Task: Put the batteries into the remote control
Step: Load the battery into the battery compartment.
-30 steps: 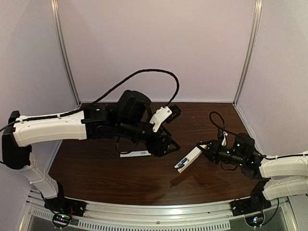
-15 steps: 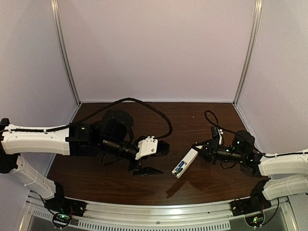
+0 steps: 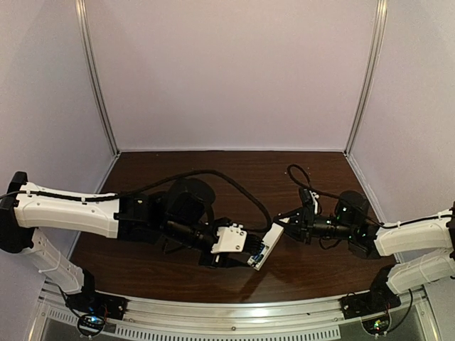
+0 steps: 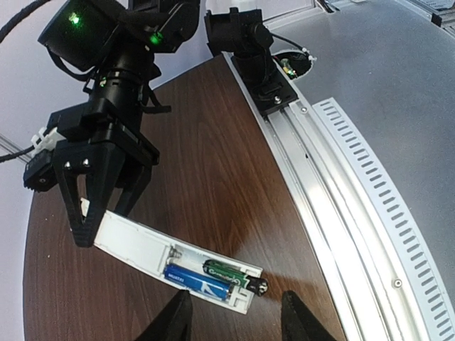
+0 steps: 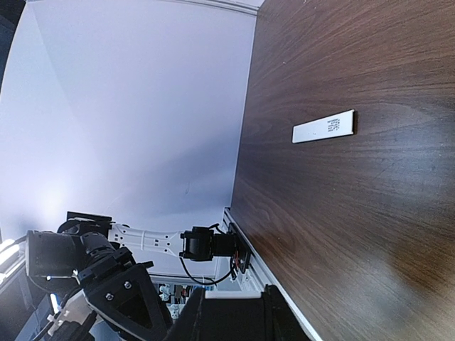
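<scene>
- The right end effector (image 3: 286, 229) pinches the remote control (image 3: 266, 246) by one end, seemingly just clear of the table (image 3: 313, 185).
- The remote's long axis runs from that grip toward the left end effector (image 4: 234, 323), whose fingers stand spread just beyond its open end.
- Two batteries (image 4: 206, 275) lie side by side in the recess.
- The table is dark wood between pale walls, and a cover strip (image 5: 323, 126) lies flat on it.

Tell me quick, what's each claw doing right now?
Left gripper: open, holding nothing.
Right gripper: closed on the remote control.
</scene>
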Robot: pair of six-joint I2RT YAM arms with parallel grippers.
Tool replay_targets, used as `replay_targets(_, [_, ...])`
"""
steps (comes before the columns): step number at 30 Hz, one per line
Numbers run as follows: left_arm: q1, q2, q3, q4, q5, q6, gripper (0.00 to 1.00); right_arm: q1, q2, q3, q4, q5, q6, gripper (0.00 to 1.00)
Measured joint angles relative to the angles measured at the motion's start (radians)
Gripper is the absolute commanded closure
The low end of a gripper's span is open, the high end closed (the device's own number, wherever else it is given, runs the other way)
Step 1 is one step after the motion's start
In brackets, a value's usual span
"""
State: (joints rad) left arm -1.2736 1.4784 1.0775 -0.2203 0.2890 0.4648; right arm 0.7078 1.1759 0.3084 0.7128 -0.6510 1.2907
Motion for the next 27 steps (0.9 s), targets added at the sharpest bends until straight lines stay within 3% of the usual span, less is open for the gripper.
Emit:
replay_targets(7, [-0.006,0.007,0.008,0.014,0.024,0.023,0.74,0.016,0.043,0.002,0.050,-0.013,0.019,1.00])
replay_targets(27, [-0.019,0.048,0.015,0.006,0.070,0.061,0.80,0.028,0.055,0.015,0.085,-0.026,0.025,1.00])
